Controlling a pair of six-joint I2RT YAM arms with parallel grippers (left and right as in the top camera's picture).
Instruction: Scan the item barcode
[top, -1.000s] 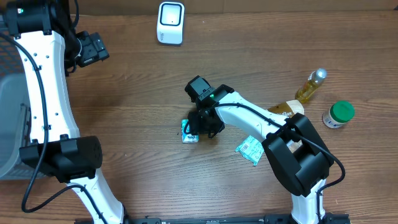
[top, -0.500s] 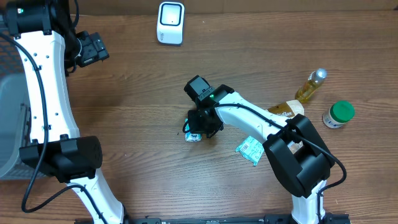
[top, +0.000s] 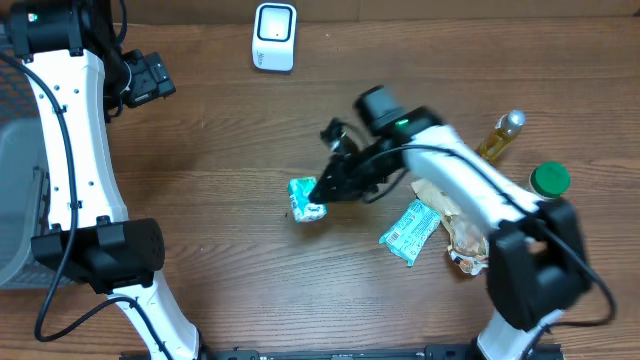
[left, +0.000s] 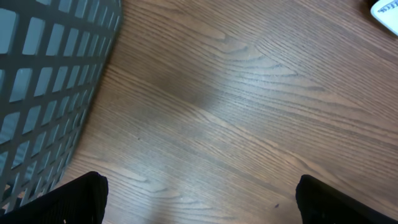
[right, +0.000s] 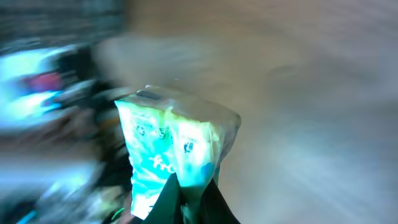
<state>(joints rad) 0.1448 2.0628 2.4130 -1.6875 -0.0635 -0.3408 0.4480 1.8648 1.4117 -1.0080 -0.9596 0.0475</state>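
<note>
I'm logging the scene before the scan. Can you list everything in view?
scanner: one, white, far edge
small packet: one, teal-white, in right gripper
flat packet: one, green-white, centre-right
wrapper: one, tan, beside flat packet
bottle: one, amber, right side
jar: one, green lid, far right
basket: one, grey, left edge
table: brown wood
left gripper: open, empty
right gripper: shut on small packet

Worktop (top: 220, 150): brown, wood-grained. Packets: small packet (top: 306, 198) teal-green and white print, second packet (top: 410, 230) alike. Scanner (top: 274, 37): white; basket (left: 43, 74): grey grid; jar lid (top: 549, 178): green; bottle (top: 500, 137): amber.
</note>
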